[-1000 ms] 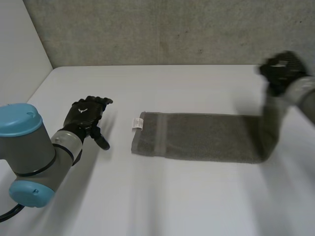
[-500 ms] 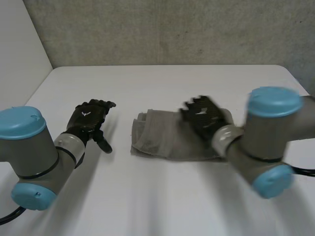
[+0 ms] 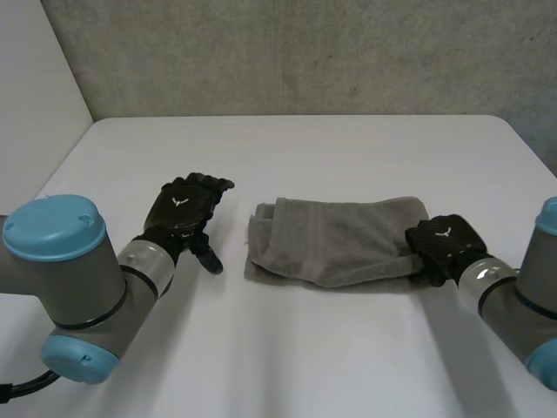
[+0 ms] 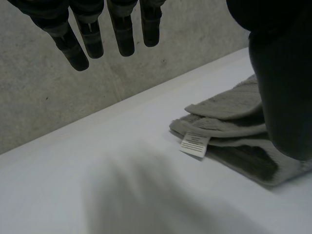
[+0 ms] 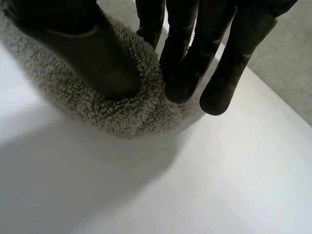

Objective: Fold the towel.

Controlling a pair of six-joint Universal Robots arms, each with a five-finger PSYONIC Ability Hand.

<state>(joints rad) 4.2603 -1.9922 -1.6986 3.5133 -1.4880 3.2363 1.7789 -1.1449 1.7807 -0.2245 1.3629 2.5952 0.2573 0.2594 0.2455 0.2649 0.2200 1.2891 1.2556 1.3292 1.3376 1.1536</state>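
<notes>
A grey towel lies doubled over at the middle of the white table. The right hand is at its right end, thumb and fingers apparently pinching the bulging fold between them. The left hand hovers near the towel's left end, fingers straight, holding nothing. A white label shows at that end.

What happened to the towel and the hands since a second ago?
The right hand swung the lifted end of the towel across, folding it in half, then came back and now pinches the fold. The left hand edged closer to the towel, open as before.
</notes>
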